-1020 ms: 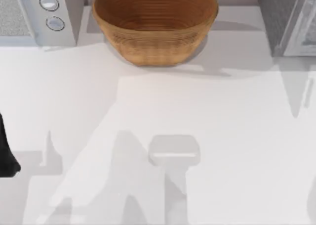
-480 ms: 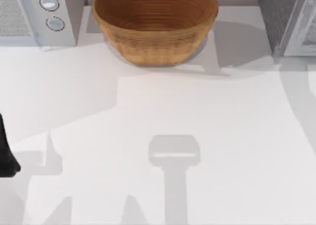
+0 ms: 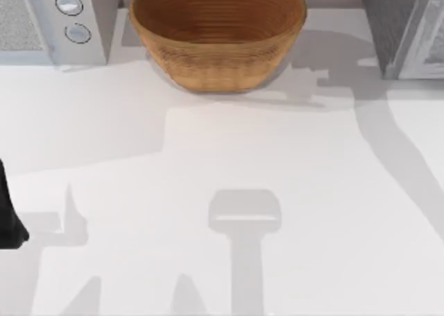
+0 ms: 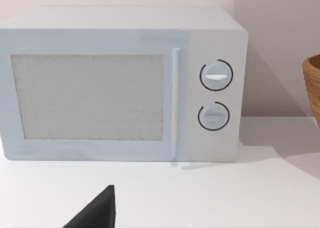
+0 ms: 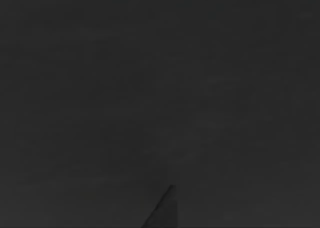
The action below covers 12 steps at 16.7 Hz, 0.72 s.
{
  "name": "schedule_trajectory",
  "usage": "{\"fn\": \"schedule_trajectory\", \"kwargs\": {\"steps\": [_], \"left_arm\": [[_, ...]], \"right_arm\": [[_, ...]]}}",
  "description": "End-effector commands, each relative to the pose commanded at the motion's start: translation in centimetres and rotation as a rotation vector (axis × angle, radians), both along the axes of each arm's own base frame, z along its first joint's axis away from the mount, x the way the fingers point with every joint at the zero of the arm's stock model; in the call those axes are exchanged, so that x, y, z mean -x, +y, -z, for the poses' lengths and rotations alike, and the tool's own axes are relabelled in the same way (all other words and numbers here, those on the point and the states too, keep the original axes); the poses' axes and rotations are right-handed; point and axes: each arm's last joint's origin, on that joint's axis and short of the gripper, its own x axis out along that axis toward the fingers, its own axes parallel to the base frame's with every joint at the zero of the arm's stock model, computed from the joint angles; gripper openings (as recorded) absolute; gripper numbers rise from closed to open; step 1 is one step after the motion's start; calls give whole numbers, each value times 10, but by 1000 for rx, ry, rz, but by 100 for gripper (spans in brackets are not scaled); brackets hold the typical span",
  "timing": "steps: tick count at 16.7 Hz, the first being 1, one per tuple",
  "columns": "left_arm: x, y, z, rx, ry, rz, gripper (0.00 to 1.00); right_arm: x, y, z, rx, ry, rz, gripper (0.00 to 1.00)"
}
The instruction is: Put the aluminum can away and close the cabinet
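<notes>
Overall light: bright and even on the white tabletop [image 3: 208, 156] in the top view, no glare.
Shadows: soft grey patches cross the tabletop; a darker one lies under the round brown wicker bowl [image 3: 218, 35], and a long curved band runs down the right side.
Left wrist view: evenly lit; the white box-shaped microwave [image 4: 122, 85] casts a thin shadow at its base.
Right wrist view: dark.
</notes>
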Motion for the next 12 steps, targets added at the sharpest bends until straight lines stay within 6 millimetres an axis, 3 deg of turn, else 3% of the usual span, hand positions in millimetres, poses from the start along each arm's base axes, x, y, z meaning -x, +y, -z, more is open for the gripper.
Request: {"fn": "schedule_trajectory", "kwargs": {"steps": [4,12], "left_arm": [[0,0,0,0,0,0,100],[0,0,0,0,0,0,100]], "right_arm": [[5,-9,-5,3,-18,36,100],[-43,-9,-5,3,-18,36,100]]}}
